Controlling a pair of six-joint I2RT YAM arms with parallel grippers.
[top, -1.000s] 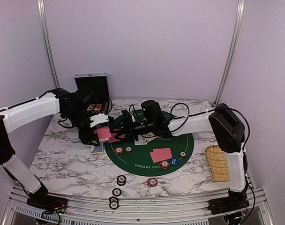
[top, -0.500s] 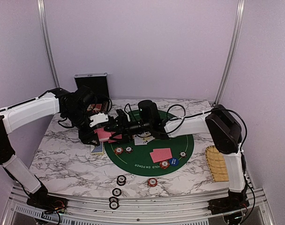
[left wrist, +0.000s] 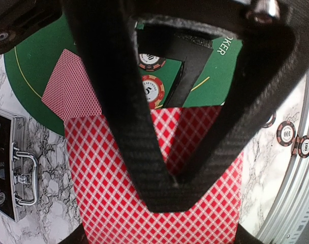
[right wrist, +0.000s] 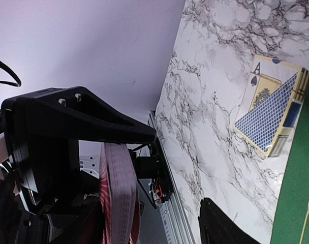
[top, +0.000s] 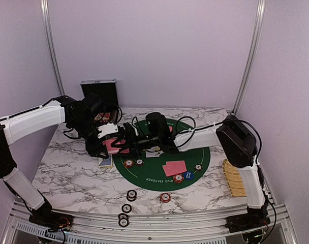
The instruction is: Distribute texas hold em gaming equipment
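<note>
From above, the left gripper (top: 110, 141) is closed on a deck of red-backed cards (top: 113, 146). It holds the deck above the marble table (top: 68, 173), at the left edge of the round green mat (top: 192, 155). The right gripper (top: 125, 143) is stretched across the mat and is just beside the deck. How wide it stands, I cannot tell. On the mat lie a pair of loose cards (top: 174, 168), some striped chips (top: 129, 163) and a blue disc (top: 188, 175). More chips lie on the marble near the front edge.

In the left wrist view, one black finger of the right gripper makes a narrow V over the checked back of the deck. A black case (left wrist: 12, 168) lies at the lower left.

In the right wrist view, the deck is seen from its edge, clamped in the left gripper. A blue-backed pack (right wrist: 269, 117) with an ace of spades lies on the marble. Both dark fingertips (right wrist: 220, 223) of the right gripper show.
</note>
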